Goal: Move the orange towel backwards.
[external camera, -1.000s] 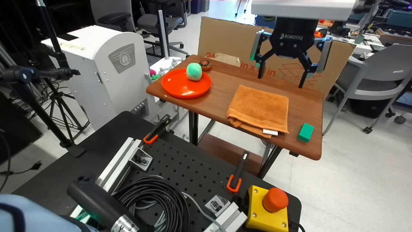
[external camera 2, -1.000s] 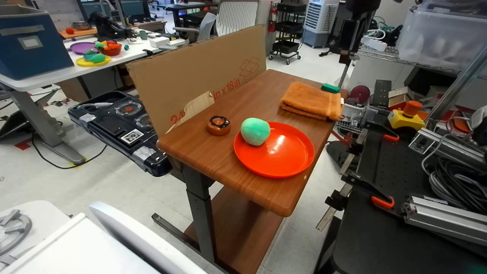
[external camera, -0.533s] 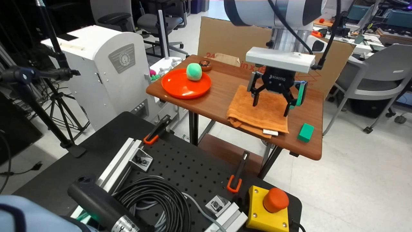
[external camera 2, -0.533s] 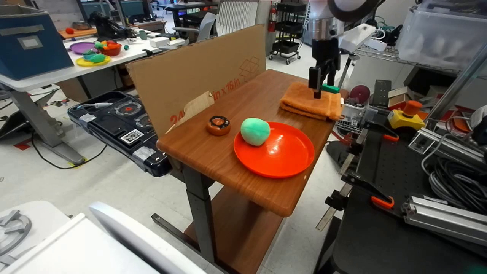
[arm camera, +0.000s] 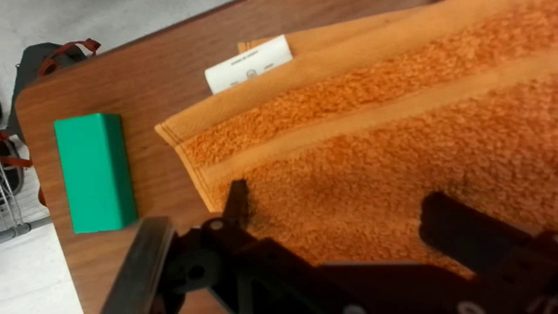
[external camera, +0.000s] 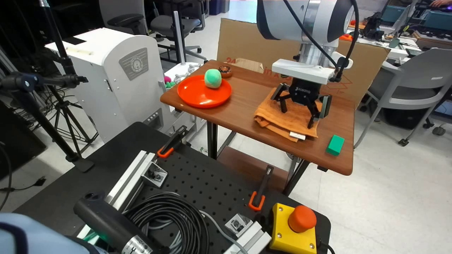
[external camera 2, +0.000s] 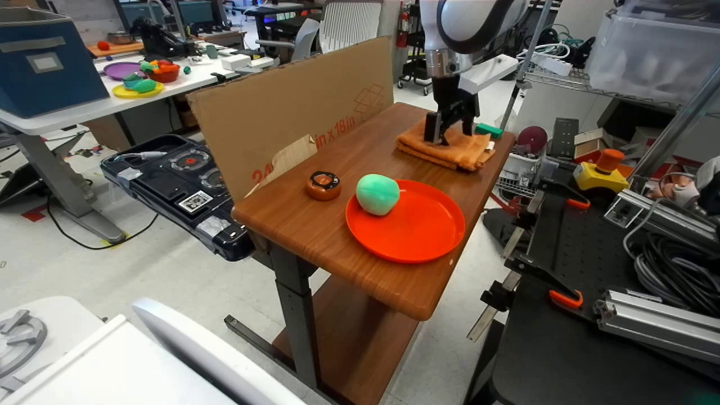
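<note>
A folded, roughly square orange terry towel (arm camera: 357,165) is laid flat on a brown wood-grain counter (external camera: 243,106), with a bare strip left between the cloth and the edge nearest the black perforated bench (external camera: 197,180). From the towel's side facing that edge, a small white printed tag (arm camera: 248,64) is seen to project.

The black two-fingered pincer (external camera: 297,119) is held pointing down over the towel, its jaws spread wide. Both fingertips (arm camera: 462,231) are seen at the upper face of the cloth, with flat towelling visible between them; whether it is pressed cannot be told. The pincer is carried by a white, dark-banded jointed arm (external camera: 287,24).

Near the towel, apart from it, a small green rectangular block (arm camera: 93,172) is set close to a counter corner. Well apart, toward the opposite end, a round glossy orange-red plate (external camera 2: 422,236) is placed, and a pale-green ball (external camera 2: 377,194) is borne on it near the rim. Beside the plate, directly on the counter, a small brown ring-shaped piece (external camera 2: 323,186), dark on top, is noted.
</note>
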Robot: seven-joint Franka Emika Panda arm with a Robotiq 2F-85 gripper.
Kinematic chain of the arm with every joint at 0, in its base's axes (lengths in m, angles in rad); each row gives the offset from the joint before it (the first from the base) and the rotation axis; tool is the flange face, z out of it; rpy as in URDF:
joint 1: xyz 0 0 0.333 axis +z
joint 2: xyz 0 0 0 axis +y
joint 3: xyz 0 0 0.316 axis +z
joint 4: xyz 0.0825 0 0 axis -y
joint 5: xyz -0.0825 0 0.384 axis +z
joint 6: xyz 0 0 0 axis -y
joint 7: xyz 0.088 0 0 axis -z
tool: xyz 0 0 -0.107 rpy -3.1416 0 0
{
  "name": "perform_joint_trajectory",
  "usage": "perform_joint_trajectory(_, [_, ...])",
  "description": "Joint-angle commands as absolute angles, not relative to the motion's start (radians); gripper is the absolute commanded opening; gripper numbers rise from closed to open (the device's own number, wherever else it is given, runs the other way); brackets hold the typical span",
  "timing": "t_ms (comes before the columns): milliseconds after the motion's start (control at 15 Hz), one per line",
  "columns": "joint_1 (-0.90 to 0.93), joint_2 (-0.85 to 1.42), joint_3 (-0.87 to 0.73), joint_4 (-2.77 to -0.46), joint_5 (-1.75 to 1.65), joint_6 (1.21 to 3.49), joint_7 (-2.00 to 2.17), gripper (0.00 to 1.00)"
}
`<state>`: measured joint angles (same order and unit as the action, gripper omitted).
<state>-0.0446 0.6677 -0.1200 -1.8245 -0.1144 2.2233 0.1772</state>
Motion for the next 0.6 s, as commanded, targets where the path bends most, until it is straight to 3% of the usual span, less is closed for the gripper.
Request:
perform_joint_trajectory(0, [-0.04, 0.803, -0.126, -1.58, -0.062, 2.131, 0.267, 1.0])
perform_joint_trajectory(533, [-0.047, 0.998, -0.142, -1.173, -0.034, 1.901, 0.397, 1.0])
